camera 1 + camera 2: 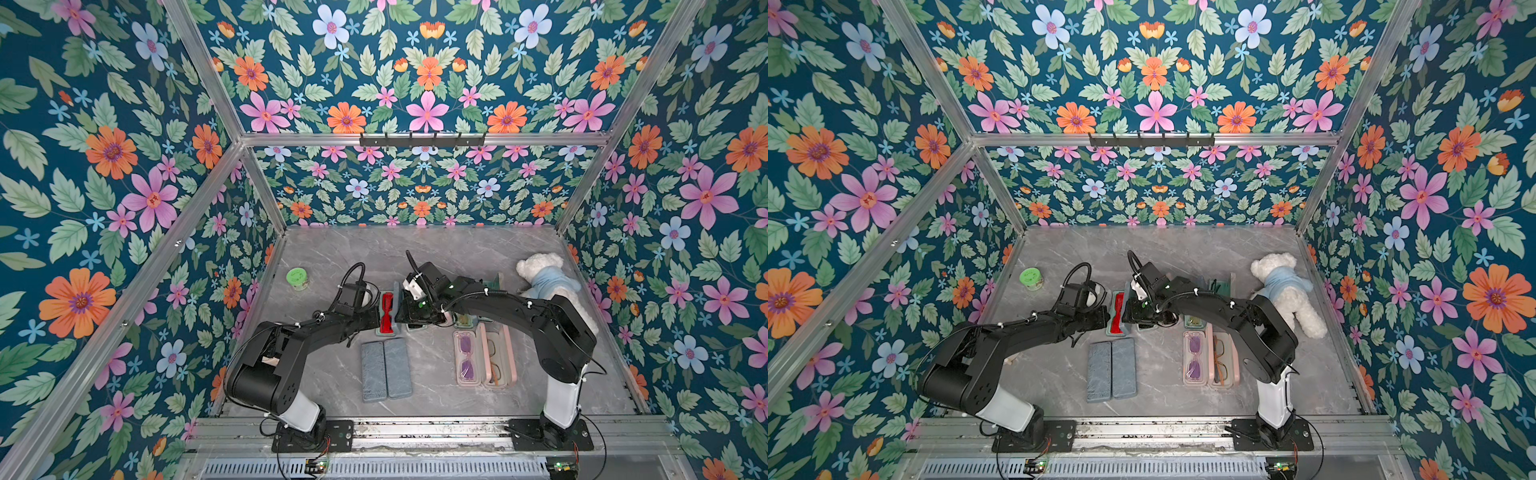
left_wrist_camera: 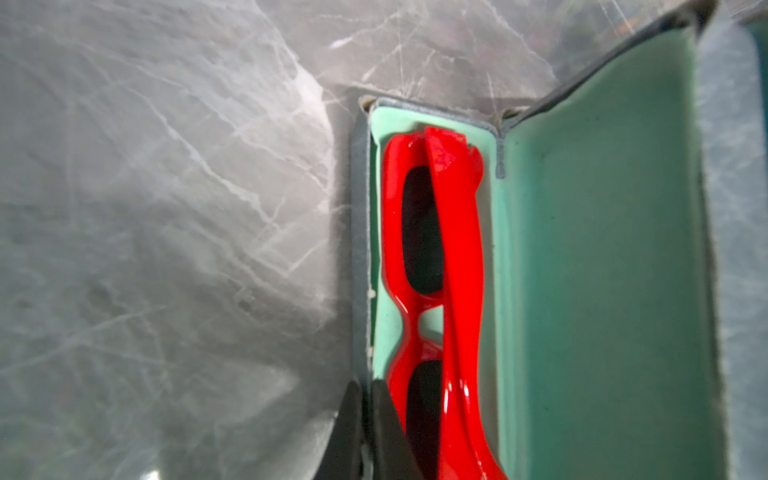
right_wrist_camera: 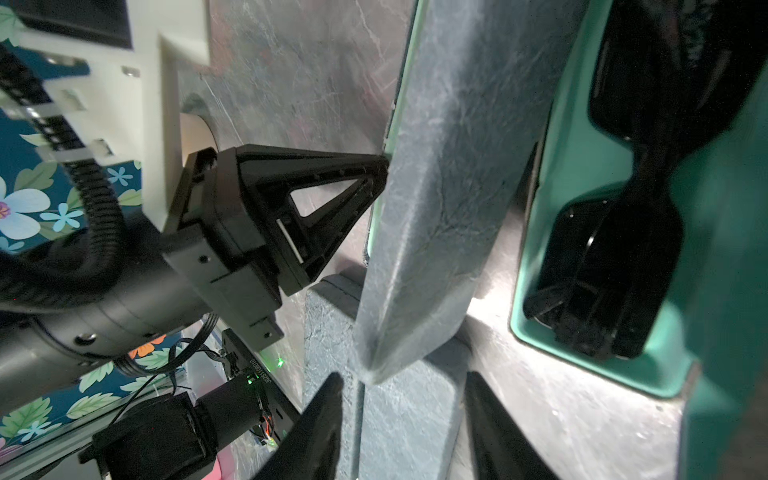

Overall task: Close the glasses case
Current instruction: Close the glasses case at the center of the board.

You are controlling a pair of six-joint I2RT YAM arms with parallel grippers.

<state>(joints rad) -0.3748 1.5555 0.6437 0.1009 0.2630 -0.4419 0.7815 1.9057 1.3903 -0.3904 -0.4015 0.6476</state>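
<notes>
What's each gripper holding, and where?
Left gripper pinches the glasses case by its base wall opposite the hinge. Right gripper straddles the upright lid, not clamped.

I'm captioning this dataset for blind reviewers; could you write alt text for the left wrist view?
Red sunglasses lie folded in an open grey glasses case with mint lining, its lid raised beside them. The left tool is shut on the case wall opposite the lid, and a grey marbled table surrounds the case.

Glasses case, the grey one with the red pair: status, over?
Left claw shut on grey case rim. Right claw open, astride raised lid. Case not closed, red glasses inside.
</notes>
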